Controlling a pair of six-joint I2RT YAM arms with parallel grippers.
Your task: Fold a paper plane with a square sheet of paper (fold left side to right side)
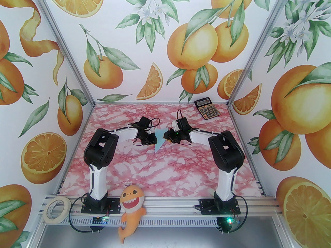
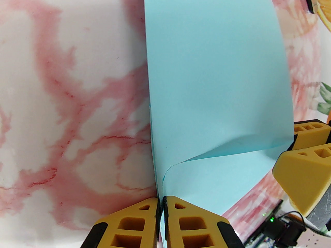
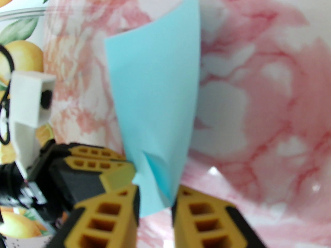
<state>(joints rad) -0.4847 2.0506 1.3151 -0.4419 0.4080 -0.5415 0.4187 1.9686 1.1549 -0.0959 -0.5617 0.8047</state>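
Pinching paper sheet (image 2: 217,86), L gripper (image 2: 162,210), R gripper (image 3: 156,198) straddling fold

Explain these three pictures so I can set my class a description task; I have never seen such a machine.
Two robot arms are bolted to a metal rail at the front edge of a pink marbled table. One camera looks down from above; the other two sit on the wrists. The left gripper is shut on the edge of the square sheet of paper, holding it up, curled. The right gripper has a finger either side of another part; whether they pinch is unclear. A calculator lies at the far right.
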